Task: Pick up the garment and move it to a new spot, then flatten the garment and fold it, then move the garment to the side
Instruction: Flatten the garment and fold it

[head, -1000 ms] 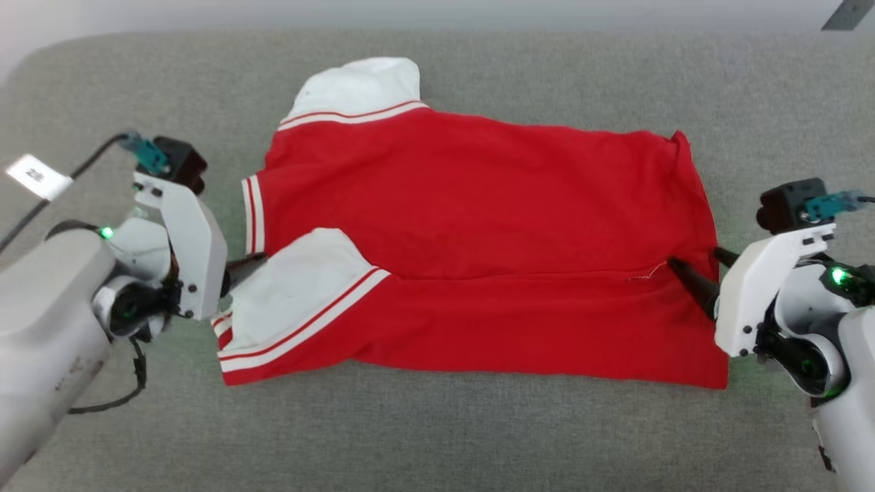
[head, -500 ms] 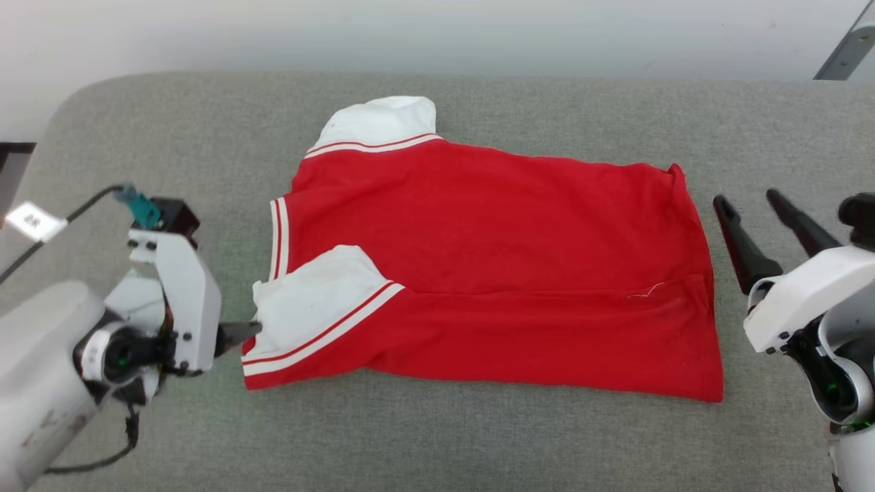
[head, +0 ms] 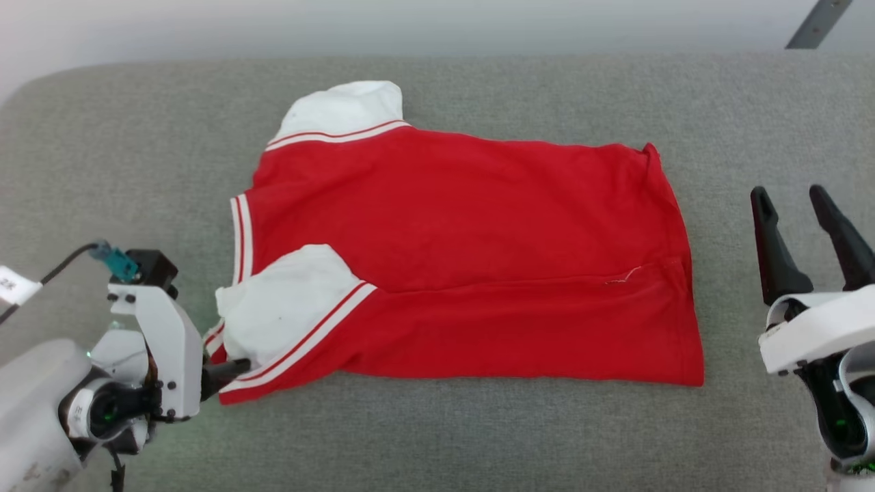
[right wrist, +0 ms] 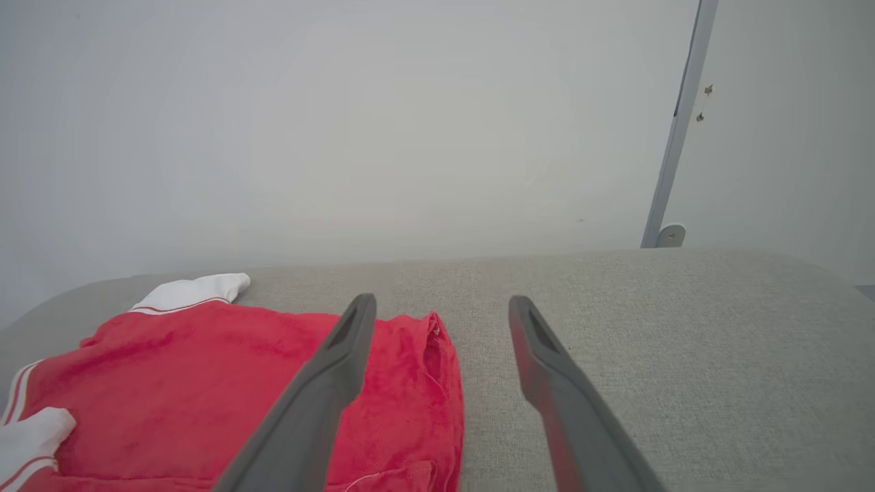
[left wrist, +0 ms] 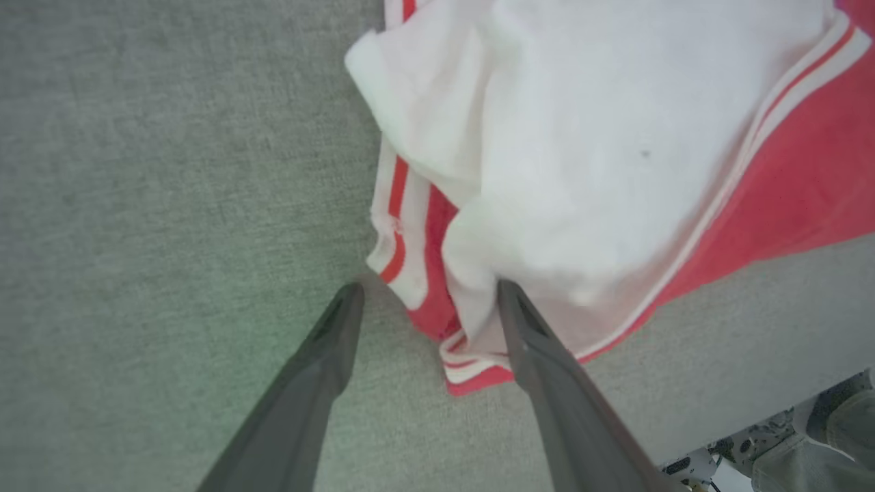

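Folded garment (head: pixel 465 239) on grey upholstery (head: pixel 478 437)

Folded red garment (head: pixel 465 253), lying flat

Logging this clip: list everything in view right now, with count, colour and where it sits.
jersey: one, red with white lining and striped trim, lying flat mid-cushion
cushion: one, grey fabric, under the jersey
wall: one, white, behind the cushion
metal bar: one, grey, slanting up the wall at the far right
tag: one, white, on the cable beside the left arm
left gripper: one, dark fingers, open, at the jersey's near left corner, one finger touching the cloth
right gripper: one, dark fingers, open, off the jersey's right edge, holding nothing
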Motion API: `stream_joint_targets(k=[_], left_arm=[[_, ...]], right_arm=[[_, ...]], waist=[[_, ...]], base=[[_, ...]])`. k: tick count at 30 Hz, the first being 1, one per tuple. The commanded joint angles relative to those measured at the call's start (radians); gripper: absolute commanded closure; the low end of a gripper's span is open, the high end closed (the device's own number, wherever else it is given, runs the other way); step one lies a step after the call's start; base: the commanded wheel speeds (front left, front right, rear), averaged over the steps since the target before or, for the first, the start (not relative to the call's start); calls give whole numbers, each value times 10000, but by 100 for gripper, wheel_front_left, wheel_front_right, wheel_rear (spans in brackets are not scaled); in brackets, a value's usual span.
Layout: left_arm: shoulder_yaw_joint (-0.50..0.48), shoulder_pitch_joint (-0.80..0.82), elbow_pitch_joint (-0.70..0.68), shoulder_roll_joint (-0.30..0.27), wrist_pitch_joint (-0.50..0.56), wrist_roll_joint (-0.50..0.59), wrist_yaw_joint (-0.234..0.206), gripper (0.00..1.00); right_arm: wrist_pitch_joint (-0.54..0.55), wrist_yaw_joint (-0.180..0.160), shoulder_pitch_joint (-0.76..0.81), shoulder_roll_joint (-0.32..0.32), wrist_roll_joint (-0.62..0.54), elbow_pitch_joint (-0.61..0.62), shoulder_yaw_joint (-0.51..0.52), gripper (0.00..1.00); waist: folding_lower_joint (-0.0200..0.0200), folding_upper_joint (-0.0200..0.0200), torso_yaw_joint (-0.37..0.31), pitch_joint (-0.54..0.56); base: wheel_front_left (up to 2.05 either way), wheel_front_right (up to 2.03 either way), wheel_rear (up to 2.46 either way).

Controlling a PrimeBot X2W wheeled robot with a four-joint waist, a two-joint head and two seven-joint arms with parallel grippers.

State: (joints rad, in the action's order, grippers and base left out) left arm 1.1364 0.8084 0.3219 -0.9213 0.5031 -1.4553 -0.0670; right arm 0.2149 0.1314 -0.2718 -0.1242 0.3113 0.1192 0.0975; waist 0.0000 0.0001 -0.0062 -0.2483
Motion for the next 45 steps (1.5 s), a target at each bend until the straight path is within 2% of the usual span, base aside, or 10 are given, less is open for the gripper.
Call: stream_joint_targets(k=[1,10,11,12,13,14,26,30,37,45], left_arm=[[51,-228,147,89,-65,-24,100,0],[233,-559,1001,619,47,-196,508,0],[256,-570,1053,636,88,-218,562,3],[261,-566,1103,654,105,-229,586,14],[255,-549,1141,661,62,-204,631,4],[250,-538,1187,671,16,-163,638,0],[-94,-170,1226,486,-328,-152,697,0],[-288,78,748,25,-236,-110,539,0],[-533,317,-1107,-982,-454,178,87,0],[-401,-63,-3145,-1847,-67,150,-939,0]], right_arm=[[63,-16,193,72,-26,148,115,0],[757,-16,829,384,141,794,555,0],[838,-16,890,405,161,850,572,0],[908,-16,941,420,178,934,584,0],[930,-16,988,451,252,992,658,0],[1026,-16,1036,469,264,1042,693,0],[1201,-17,1298,624,200,1569,797,0],[1206,-17,1369,661,134,1685,875,0],[1152,-17,1408,709,69,1964,1046,0],[964,-17,1325,741,66,2063,1016,0]], waist=[[0,-1,-162,-149],[0,-1,-303,-208],[0,-1,-307,-213],[0,-1,-307,-223],[0,-1,-307,-238],[0,-1,-305,-250],[0,-1,-172,-475],[0,-1,-91,-495],[0,-1,15,-650],[0,-1,11,-769]], base=[[0,0,0],[0,0,0],[0,0,0],[0,0,0],[0,0,0],[0,0,0],[0,0,0],[0,0,0],[0,0,0],[0,0,0]])
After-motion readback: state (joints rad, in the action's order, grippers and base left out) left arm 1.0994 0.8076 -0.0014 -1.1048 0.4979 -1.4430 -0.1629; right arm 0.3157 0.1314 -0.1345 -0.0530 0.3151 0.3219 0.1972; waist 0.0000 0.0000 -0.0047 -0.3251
